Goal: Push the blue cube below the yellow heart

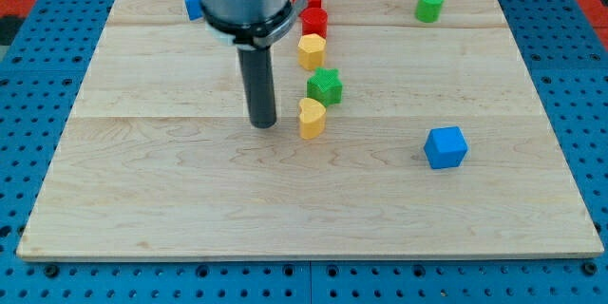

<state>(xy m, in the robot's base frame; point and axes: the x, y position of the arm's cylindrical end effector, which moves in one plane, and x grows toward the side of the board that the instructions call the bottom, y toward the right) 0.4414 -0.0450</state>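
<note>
Camera view shows my tip (263, 123) set down on the wooden board (142, 199), just to the view's left of the yellow heart (312, 117) but not touching it. No jaws are carried by this arm, so nothing is gripped or let go; only the bare rod is there for pushing. The blue cube (446, 146) is seen well away to the view's right of my tip and a little lower. A green star (325, 85) is found touching the heart just above it, with a yellow block (312, 50) and red blocks (313, 19) lined up higher still. A green block (429, 5) is placed far off at the top right. The heart could be bumped and slid away if my tip is moved straight to the right, since it is in the way. The cube could also be turned or pushed too far.
</note>
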